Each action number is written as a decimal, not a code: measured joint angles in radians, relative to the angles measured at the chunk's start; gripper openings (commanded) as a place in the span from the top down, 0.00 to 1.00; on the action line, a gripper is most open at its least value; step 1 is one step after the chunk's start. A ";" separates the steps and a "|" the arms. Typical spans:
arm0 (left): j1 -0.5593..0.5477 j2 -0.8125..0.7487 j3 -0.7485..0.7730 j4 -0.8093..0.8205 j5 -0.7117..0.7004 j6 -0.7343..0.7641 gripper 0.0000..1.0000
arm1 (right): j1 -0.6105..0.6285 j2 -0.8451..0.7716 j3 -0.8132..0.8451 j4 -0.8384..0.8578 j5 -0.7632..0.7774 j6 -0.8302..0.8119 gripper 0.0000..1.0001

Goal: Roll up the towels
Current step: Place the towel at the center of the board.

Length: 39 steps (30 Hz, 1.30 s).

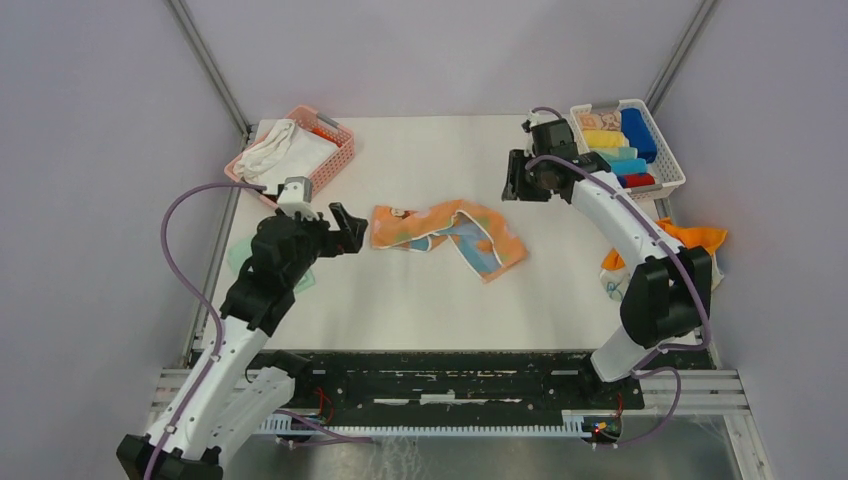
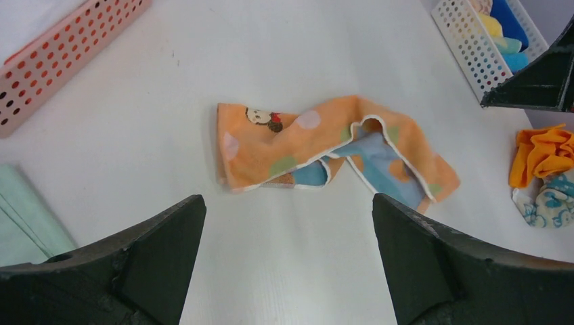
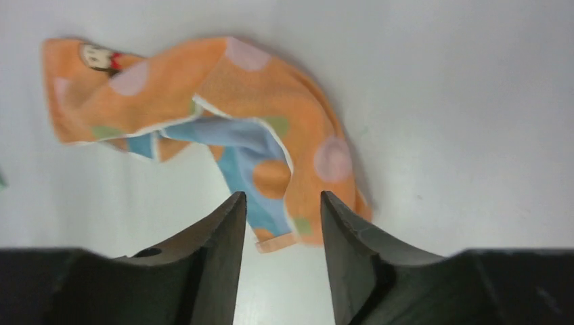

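A crumpled orange and blue cartoon towel (image 1: 445, 235) lies unrolled in the middle of the white table. It also shows in the left wrist view (image 2: 325, 145) and in the right wrist view (image 3: 223, 108). My left gripper (image 1: 348, 228) hovers just left of the towel's left end, its jaws wide open and empty (image 2: 288, 200). My right gripper (image 1: 522, 178) hangs above the table, right of and behind the towel. Its jaws are partly open and empty (image 3: 283, 196).
A pink basket (image 1: 335, 135) with white towels stands at the back left. A white basket (image 1: 665, 160) of rolled towels stands at the back right. An orange and patterned towel pile (image 1: 690, 240) lies at the right edge. A green towel (image 1: 240, 262) lies at the left edge.
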 measured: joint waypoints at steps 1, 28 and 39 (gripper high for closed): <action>0.000 0.016 0.000 0.000 0.002 -0.006 0.01 | -0.015 0.000 -0.018 -0.016 0.023 -0.002 0.40; 0.129 0.812 0.035 0.238 0.169 -0.372 0.41 | 0.069 -0.162 -0.416 0.074 0.099 -0.109 0.36; 0.128 0.896 0.013 0.291 0.191 -0.394 0.49 | 0.069 -0.171 -0.425 0.113 0.114 -0.116 0.35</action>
